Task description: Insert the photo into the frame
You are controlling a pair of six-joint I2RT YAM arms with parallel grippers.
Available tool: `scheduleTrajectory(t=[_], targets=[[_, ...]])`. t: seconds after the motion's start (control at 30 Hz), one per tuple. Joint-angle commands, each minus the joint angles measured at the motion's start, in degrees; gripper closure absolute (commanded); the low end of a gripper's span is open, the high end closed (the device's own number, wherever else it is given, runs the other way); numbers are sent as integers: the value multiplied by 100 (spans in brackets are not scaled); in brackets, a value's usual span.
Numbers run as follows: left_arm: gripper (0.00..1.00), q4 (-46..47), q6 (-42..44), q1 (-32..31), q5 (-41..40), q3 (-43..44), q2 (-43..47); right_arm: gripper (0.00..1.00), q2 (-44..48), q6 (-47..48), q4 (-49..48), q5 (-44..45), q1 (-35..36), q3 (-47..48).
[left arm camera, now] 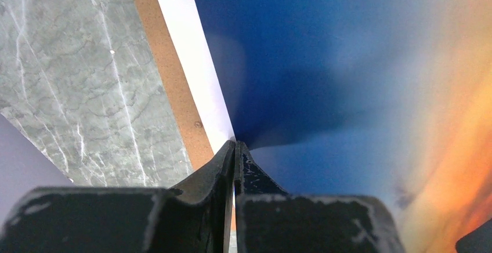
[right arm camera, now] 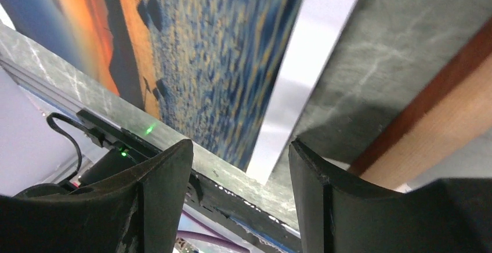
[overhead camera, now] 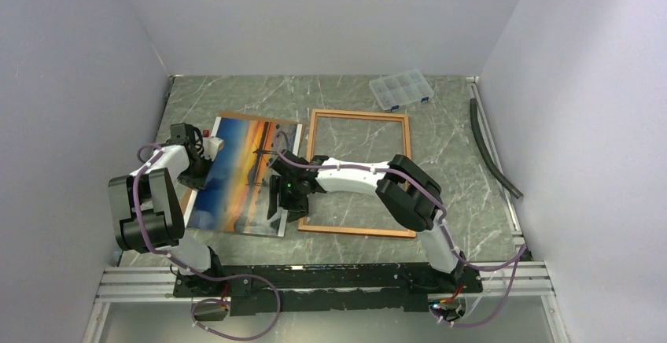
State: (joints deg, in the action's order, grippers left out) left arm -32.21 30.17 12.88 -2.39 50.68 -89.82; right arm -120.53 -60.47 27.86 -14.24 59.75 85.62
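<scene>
Photo (overhead camera: 240, 174) face up on the counter (overhead camera: 472, 146), just left of the frame (overhead camera: 358, 112), brown board (left arm camera: 174, 85) beneath it, left pincer (left arm camera: 235, 148) pressing on the photo near its left edge, right pincer (right arm camera: 241, 145) spread over its right edge, near the frame.

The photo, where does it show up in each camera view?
Top external: photo left of centre, beside the frame.
Left wrist: photo fills the right side.
Right wrist: photo at upper left.
Shared landmark: the green marble table along the photo's white edge.
</scene>
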Motion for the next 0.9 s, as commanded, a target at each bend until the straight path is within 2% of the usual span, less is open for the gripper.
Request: scheduleTrajectory(t=[0.0,0.3,0.57,0.67,0.87], targets=[[91,10,-19,-22,135,1,212,35,-149,-44,-669,-181,11,-62],[92,-48,-14,-20,168,48,181,38,644,-403,-1846,-324,-129,-690],[93,-41,-12,-22,161,21,171,40,996,-584,-2297,-539,-153,-908],[93,-59,-16,-20,164,54,166,40,968,-589,-2184,-513,-158,-892],[96,-140,-1,-21,195,118,181,37,584,-347,-708,-357,-169,-474]])
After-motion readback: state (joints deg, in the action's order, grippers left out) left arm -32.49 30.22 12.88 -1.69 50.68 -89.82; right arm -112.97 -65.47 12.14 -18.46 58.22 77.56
